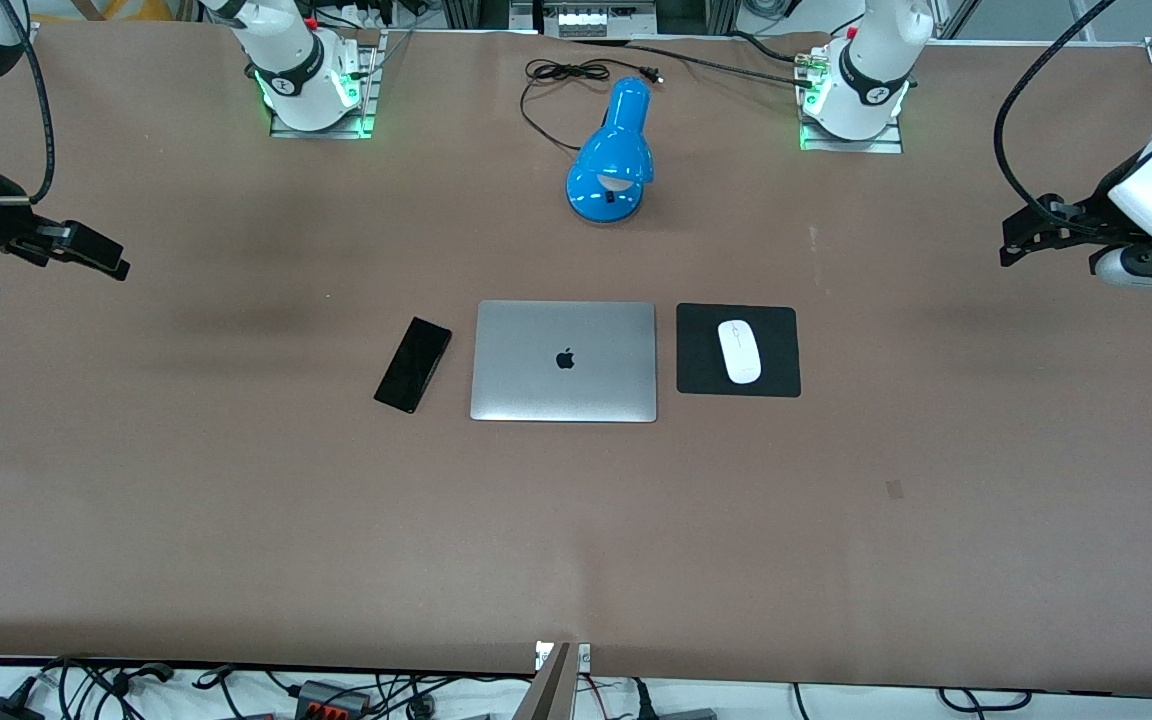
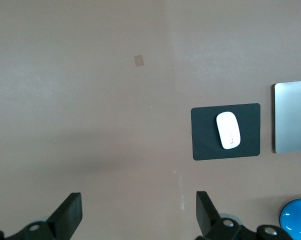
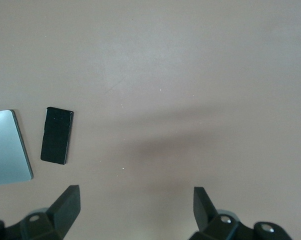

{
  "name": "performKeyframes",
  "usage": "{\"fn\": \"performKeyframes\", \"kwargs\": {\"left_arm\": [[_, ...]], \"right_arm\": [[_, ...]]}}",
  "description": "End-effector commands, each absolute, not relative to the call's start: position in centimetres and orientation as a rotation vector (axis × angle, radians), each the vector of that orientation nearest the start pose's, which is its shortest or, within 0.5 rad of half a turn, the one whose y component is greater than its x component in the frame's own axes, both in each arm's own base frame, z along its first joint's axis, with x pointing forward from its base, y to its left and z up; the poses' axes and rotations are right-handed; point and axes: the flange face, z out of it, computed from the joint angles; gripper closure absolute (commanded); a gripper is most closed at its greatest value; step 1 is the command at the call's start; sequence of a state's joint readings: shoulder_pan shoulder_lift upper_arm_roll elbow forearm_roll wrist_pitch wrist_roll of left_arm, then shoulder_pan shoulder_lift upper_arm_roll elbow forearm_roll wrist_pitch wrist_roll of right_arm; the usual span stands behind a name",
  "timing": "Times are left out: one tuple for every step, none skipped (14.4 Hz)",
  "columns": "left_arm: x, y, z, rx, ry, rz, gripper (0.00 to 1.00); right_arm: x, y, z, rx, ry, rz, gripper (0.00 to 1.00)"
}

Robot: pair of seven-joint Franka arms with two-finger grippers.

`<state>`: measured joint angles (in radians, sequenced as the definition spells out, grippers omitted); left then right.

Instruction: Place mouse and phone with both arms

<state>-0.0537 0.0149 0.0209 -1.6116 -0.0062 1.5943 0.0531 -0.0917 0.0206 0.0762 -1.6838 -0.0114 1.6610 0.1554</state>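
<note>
The white mouse [image 1: 739, 351] lies on a black mouse pad [image 1: 781, 375] beside the closed silver laptop [image 1: 564, 361], toward the left arm's end. It also shows in the left wrist view [image 2: 228, 130]. The black phone [image 1: 413, 364] lies flat on the table beside the laptop toward the right arm's end, and shows in the right wrist view [image 3: 57, 135]. My left gripper [image 1: 1021, 238] is open and empty, up over bare table at the left arm's end [image 2: 139, 207]. My right gripper [image 1: 101, 255] is open and empty, up over bare table at the right arm's end [image 3: 137, 202].
A blue desk lamp [image 1: 613, 155] with a black cord [image 1: 561, 75] stands farther from the front camera than the laptop, between the two arm bases. The brown table [image 1: 576, 540] stretches wide around the objects.
</note>
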Motion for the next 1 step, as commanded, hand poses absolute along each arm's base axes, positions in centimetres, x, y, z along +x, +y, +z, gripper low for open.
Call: {"fn": "performKeyframes", "kwargs": {"left_arm": [[55.8, -1.89, 60.67, -3.153, 0.164, 0.053, 0.0]], "right_arm": [[56.44, -0.9, 57.3, -3.129, 0.26, 0.075, 0.0]]}}
